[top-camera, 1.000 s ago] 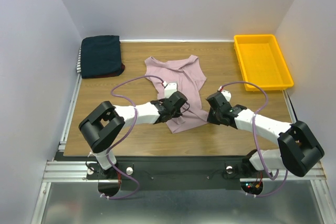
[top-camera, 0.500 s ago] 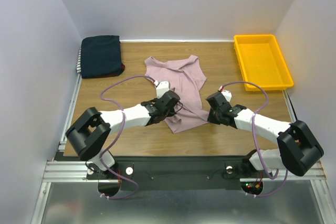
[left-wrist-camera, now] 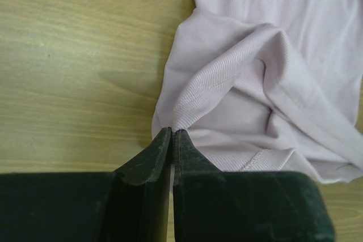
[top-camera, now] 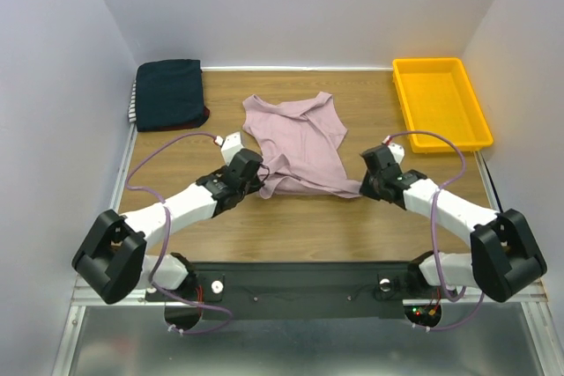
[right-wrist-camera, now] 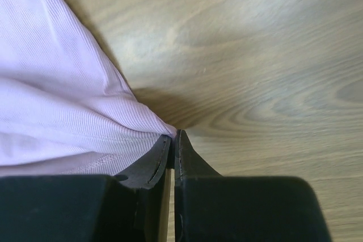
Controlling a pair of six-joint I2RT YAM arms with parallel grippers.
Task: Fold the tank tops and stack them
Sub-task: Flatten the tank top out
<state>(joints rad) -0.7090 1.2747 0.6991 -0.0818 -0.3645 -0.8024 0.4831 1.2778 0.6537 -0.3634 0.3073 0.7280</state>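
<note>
Navy cloth lies uppermost on the folded stack of tank tops (top-camera: 169, 94), far to the left of the rectangular yellow plastic tray (top-camera: 441, 103) on the wooden desk (top-camera: 352, 226). Striped and red edges show beneath it.

Closer to the tray and nearer the arm bases, the left pincer (left-wrist-camera: 172, 134) is pinched tight on one near corner of the pale dusty-pink ribbed tank top (top-camera: 298, 138), with a small pucker of cloth caught between its jaws. The pink top lies spread but wrinkled, left of the tray, its straps toward the far edge.

Just left of the tray's near end, the right pincer (right-wrist-camera: 173, 137) is clamped in the same way on the opposite near corner.

Hazard: each grip appears to take only the extreme edge of the fabric, so a sharp outward pull or lift could slip a corner free. The bunched fold beside the left grip could also carry into the fold as a crooked crease.

Relation: the near hem spans from one pincer to the other, and the body of the garment extends away beyond both sets of fingertips.
</note>
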